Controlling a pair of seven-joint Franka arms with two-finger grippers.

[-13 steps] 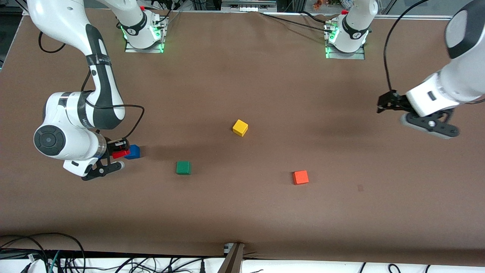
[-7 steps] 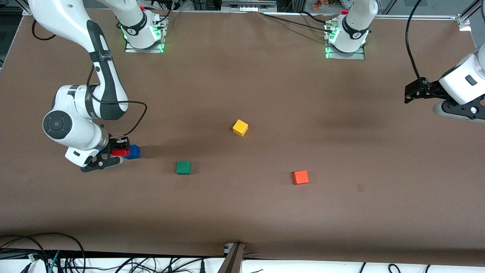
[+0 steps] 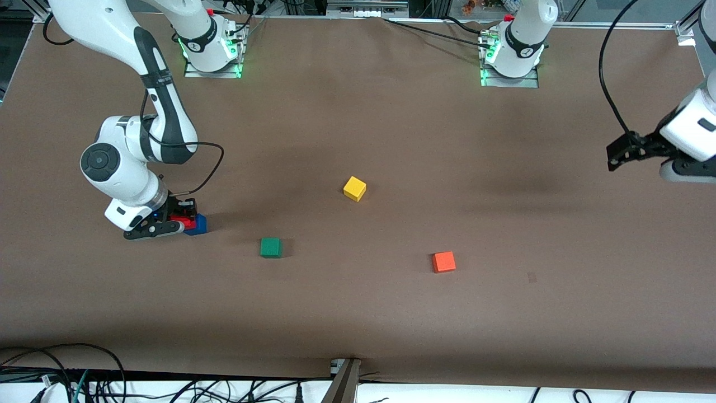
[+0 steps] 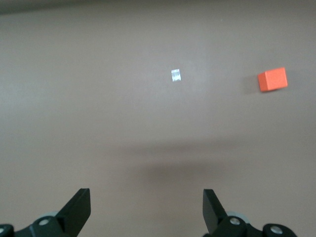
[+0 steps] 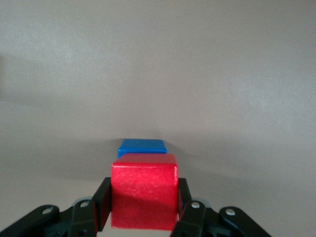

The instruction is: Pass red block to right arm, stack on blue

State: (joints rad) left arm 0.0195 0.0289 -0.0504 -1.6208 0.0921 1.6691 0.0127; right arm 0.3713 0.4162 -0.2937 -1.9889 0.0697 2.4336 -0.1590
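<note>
Item 1. Small bright red wooden-looking cube (image 5: 144, 190), clamped between the two black fingers (image 5: 102, 202) of the right end effector (image 3: 182, 219). It sits low over the small solid blue cube (image 3: 199, 224), overlapping it toward the right arm's end of the surface; whether the red cube touches the blue one cannot be told from either view.

Item 2. Blue cube, resting on the brown matte surface (image 3: 358, 313) near the right arm's end. In the right wrist view only its top face (image 5: 142, 146) shows above the red cube.

Item 3. Right end effector, closed firmly on the red cube, one finger on each side face. The white right arm with black bands (image 3: 162, 106) reaches down to it from its base at the top of the front view.

Item 4. Left end effector (image 3: 629, 152), black, jaws spread fully wide and holding nothing, raised over the left arm's end of the surface. The left arm is moving. Its two finger tips (image 4: 79, 210) frame bare surface in the left wrist view.

Item 5. Small yellow cube (image 3: 354, 188), near the middle of the surface.

Item 6. Small green cube (image 3: 271, 247), nearer to the front camera than the yellow cube.

Item 7. Small lighter orange cube (image 3: 443, 261), toward the left arm's end from the green cube, also seen in the left wrist view (image 4: 272, 79).
</note>
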